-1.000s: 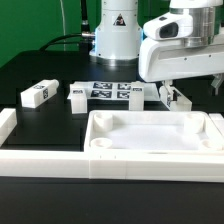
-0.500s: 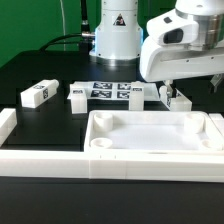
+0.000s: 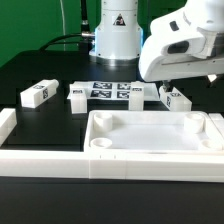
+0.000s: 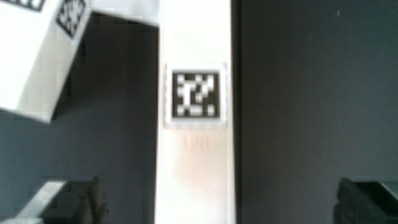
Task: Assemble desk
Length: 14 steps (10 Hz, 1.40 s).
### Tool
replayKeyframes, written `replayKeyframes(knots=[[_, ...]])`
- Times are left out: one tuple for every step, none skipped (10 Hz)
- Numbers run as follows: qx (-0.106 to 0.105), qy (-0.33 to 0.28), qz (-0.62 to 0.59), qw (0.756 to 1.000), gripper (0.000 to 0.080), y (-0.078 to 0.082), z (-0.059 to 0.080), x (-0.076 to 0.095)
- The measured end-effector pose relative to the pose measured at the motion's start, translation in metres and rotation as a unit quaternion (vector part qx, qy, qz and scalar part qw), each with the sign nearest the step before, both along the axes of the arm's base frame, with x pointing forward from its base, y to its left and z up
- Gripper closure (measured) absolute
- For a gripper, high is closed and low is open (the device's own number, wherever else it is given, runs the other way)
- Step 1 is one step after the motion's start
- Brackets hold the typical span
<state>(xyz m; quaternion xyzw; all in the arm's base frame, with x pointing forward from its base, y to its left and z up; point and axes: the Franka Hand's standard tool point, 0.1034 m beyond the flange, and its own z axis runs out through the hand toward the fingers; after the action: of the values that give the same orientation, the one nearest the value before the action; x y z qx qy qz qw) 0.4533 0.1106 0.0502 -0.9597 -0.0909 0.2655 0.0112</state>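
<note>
The gripper [image 4: 217, 205] hangs open and empty over a tagged white desk leg [image 4: 196, 100], one fingertip on each side of it. The leg lies at the exterior view's right, just beyond the tray-like desk top [image 3: 150, 160]. If the gripper closes off-centre or too shallow, the leg could twist, slip free, or nudge the neighbouring leg [image 3: 138, 93].

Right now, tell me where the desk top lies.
Exterior view: the desk top sits in the foreground, right of centre, just in front of the marker board.

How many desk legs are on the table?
4 legs, by the exterior view: far left, left of the marker board, right of it, and under the open gripper. More may be hidden.
</note>
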Motion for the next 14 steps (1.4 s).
replayKeyframes(knots=[[0.001, 0.000, 0.001, 1.000, 0.0151, 0.000, -0.002, 0.003], [0.002, -0.003, 0.028, 1.000, 0.0151, -0.009, -0.002, 0.005], [0.000, -0.006, 0.030, 1.000, 0.0151, -0.011, -0.003, 0.006], [0.000, -0.009, 0.030, 1.000, 0.0151, -0.011, -0.004, 0.007], [0.002, -0.015, 0.026, 1.000, 0.0151, -0.010, -0.006, 0.008], [0.002, -0.014, 0.027, 1.000, 0.0151, -0.010, -0.006, 0.008], [0.001, -0.006, 0.027, 1.000, 0.0151, -0.010, -0.005, 0.006], [0.001, -0.007, 0.027, 1.000, 0.0151, -0.010, -0.006, 0.006], [-0.002, 0.009, 0.029, 1.000, 0.0151, -0.011, -0.006, 0.002], [-0.018, 0.057, 0.032, 0.998, 0.0151, -0.013, -0.007, -0.003], [-0.027, 0.075, 0.029, 0.996, 0.0151, -0.011, -0.013, 0.004], [-0.032, 0.111, 0.030, 0.993, 0.0151, -0.009, -0.015, 0.003], [-0.035, 0.141, 0.033, 0.989, 0.0151, -0.007, -0.018, 0.006], [-0.039, 0.166, 0.034, 0.985, 0.0151, -0.007, -0.020, 0.004]])
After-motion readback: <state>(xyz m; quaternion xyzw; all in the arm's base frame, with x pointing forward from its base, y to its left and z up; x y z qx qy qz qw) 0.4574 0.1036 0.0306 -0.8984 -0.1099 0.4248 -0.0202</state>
